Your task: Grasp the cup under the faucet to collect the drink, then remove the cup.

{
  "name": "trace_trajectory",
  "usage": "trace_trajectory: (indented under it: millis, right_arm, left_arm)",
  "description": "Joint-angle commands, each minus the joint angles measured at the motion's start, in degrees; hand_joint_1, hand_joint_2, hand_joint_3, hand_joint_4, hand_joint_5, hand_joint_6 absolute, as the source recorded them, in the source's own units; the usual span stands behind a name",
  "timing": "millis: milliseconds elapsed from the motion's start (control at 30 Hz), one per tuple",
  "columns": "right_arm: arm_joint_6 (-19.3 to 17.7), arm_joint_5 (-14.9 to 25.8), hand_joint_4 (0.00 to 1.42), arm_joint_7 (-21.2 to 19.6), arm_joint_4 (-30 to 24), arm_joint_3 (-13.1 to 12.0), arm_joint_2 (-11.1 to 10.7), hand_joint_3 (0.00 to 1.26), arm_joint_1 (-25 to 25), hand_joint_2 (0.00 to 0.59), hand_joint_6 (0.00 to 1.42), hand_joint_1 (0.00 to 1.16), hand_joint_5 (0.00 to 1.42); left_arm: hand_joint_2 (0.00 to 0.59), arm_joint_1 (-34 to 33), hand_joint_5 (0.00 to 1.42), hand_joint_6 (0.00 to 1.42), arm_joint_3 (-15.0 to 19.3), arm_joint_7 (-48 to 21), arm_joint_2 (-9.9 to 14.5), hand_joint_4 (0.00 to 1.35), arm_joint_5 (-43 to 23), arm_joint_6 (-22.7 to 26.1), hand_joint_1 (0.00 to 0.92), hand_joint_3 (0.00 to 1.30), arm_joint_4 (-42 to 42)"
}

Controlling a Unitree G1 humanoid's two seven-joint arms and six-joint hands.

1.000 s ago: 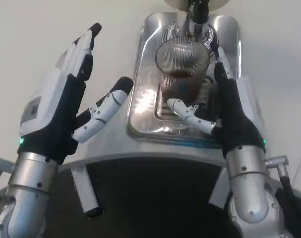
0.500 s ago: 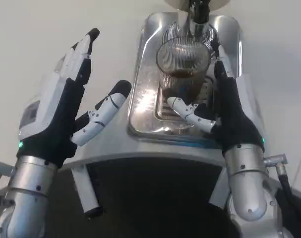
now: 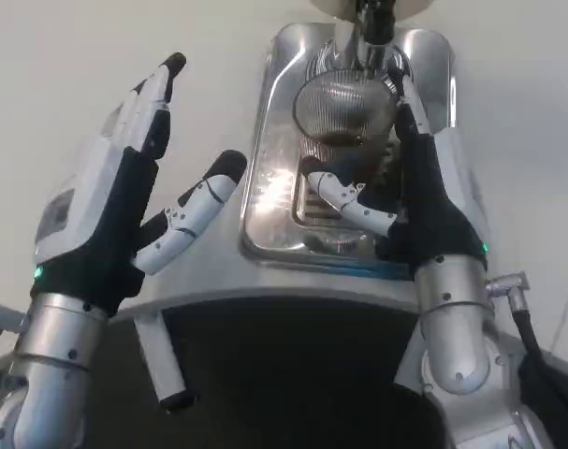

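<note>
Right hand [image 3: 410, 201] has crept forward, still open around the cup [image 3: 344, 131].
Its fingers flank the glass under the faucet [image 3: 372, 23], grip unconfirmed; left hand [image 3: 124, 201] hangs spread, holding nothing.

Bright, even light; glare on tray [image 3: 274, 201], maybe slight blur.

We took the place for a test bench or lab set up as a drinks station, not a home kitchen. A plain white table [image 3: 96, 56] spread out bare on all sides. At twelve o'clock stood a polished steel drip tray [image 3: 274, 178] with a slotted grate, and a dark faucet [image 3: 375, 23] hung over its far end. Under the faucet a ribbed clear cup [image 3: 344, 122] held dark drink. We saw no other furnishings to tell us more.
</note>
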Motion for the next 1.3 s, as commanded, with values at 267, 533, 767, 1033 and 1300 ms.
trace_trajectory:
  millis: [267,533,767,1033,1300]
  right_arm:
    - [-1.8,-0.9,0.35,-3.9,2.3,1.5,1.3,0.37,-1.5,0.392,0.58,1.16,0.39]
    - [-2.4,-4.6,0.62,-11.3,4.4,2.1,2.7,0.63,-2.1,0.424,0.91,1.16,0.68]
    - [-2.8,-4.5,0.69,-12.5,4.5,2.2,2.7,0.68,-1.7,0.404,0.98,1.16,0.76]
    - [-2.5,-3.8,0.74,-11.5,2.3,1.5,2.4,0.71,-1.3,0.389,1.05,1.16,0.81]
    - [-2.0,-4.2,0.75,-8.6,-2.5,1.9,1.4,0.72,1.4,0.372,1.06,1.16,0.82]
  left_arm:
    - [0.252,-0.9,0.00,0.00,0.2,1.2,0.1,0.00,0.1,1.0,0.000,0.00,1.7]
    - [0.252,-0.4,0.00,0.00,0.6,1.1,0.2,0.00,-0.1,1.2,0.000,0.00,1.6]
    - [0.252,-0.5,0.00,0.00,0.6,1.0,0.3,0.00,-0.1,0.8,0.000,0.00,1.6]
    - [0.252,0.2,0.00,0.00,0.4,0.9,0.1,0.00,0.2,1.0,0.000,0.00,0.5]
    - [0.252,0.7,0.00,0.00,-0.2,0.9,-0.3,0.00,0.7,1.5,0.000,0.00,-0.6]
